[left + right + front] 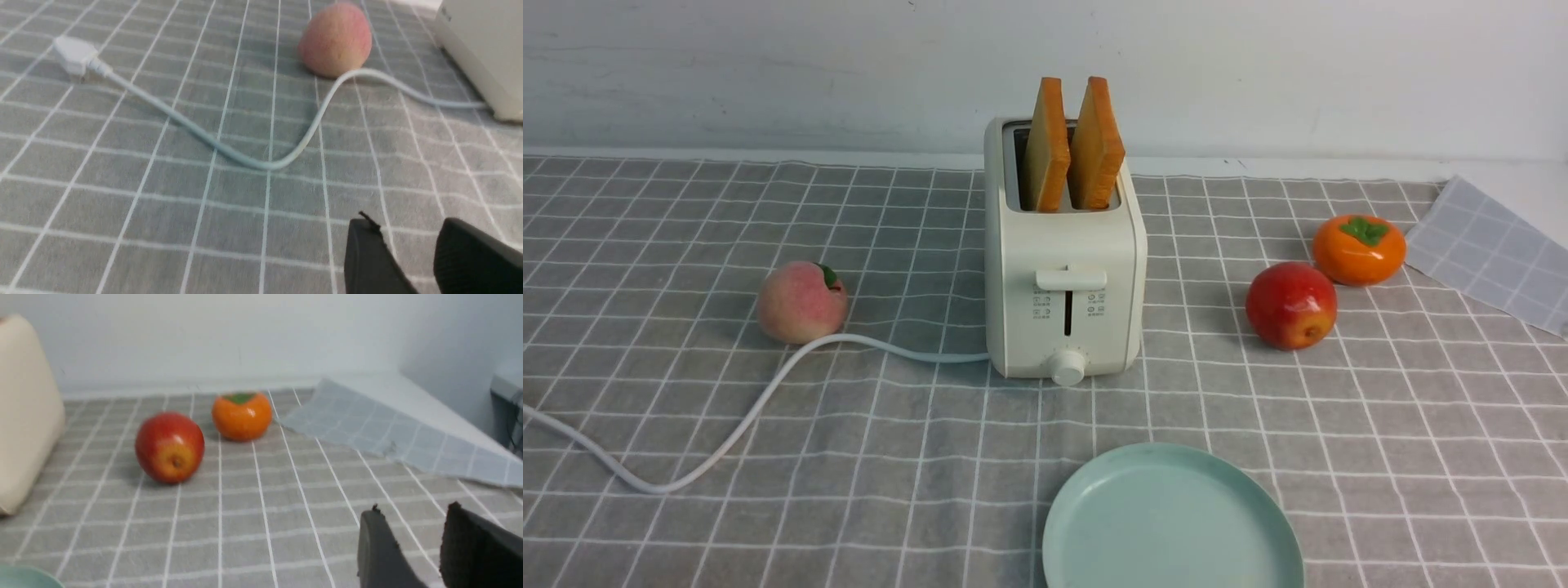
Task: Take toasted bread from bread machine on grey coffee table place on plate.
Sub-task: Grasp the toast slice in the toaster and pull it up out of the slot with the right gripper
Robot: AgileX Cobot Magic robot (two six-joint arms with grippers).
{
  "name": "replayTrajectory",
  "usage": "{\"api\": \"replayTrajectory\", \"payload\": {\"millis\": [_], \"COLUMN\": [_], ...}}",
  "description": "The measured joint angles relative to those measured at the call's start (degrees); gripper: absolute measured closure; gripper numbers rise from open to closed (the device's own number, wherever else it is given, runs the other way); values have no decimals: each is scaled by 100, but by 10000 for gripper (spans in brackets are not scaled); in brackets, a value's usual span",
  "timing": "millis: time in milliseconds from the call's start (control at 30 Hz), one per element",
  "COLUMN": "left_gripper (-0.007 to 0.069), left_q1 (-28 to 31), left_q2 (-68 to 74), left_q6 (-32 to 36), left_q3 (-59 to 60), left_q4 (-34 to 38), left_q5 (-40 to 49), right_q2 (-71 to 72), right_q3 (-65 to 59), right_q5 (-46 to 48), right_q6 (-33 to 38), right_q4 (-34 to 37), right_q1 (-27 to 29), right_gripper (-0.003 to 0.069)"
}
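Observe the thick, golden toasted bread: the left slice [1045, 151] and right slice [1097, 145] stand upright in the slots of the cream-white, rounded bread machine [1062, 278] on the grey checked-cloth coffee table [1380, 425]. The round mint-green plate [1168, 523] lies near, in front of it. On the left gripper [408, 228] and right gripper [412, 516], the fingers are apart and empty.

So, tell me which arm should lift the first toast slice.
Probably right: the plate lies toward that side, the right gripper is open, and the cord and peach crowd the left.

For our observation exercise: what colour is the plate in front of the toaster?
Plain pale mint green; the plate shows best in the front view.
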State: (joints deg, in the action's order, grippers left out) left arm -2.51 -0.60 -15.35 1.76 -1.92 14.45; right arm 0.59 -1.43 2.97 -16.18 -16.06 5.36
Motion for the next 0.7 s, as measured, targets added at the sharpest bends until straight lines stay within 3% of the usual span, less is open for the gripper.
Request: {"api": "replayTrajectory", "payload": {"millis": [167, 433, 567, 700], "left_gripper": [385, 385, 385, 385], "left_q1": [0, 0, 0, 0], "left_q2": [0, 0, 0, 0], "left_q6": [0, -46, -626, -1554], "left_q3": [0, 0, 0, 0], "left_q4": [0, 21, 245, 565], "left_q5": [-919, -1215, -1964, -3171], "right_q2": [0, 0, 0, 0], "right_q3": [0, 0, 0, 43], "right_q5": [-1041, -1672, -2150, -2261], "right_q6": [0, -49, -643, -1688], "right_q4": [-112, -154, -154, -154], "right_q1": [0, 0, 0, 0], "right_gripper": [419, 419, 419, 419]}}
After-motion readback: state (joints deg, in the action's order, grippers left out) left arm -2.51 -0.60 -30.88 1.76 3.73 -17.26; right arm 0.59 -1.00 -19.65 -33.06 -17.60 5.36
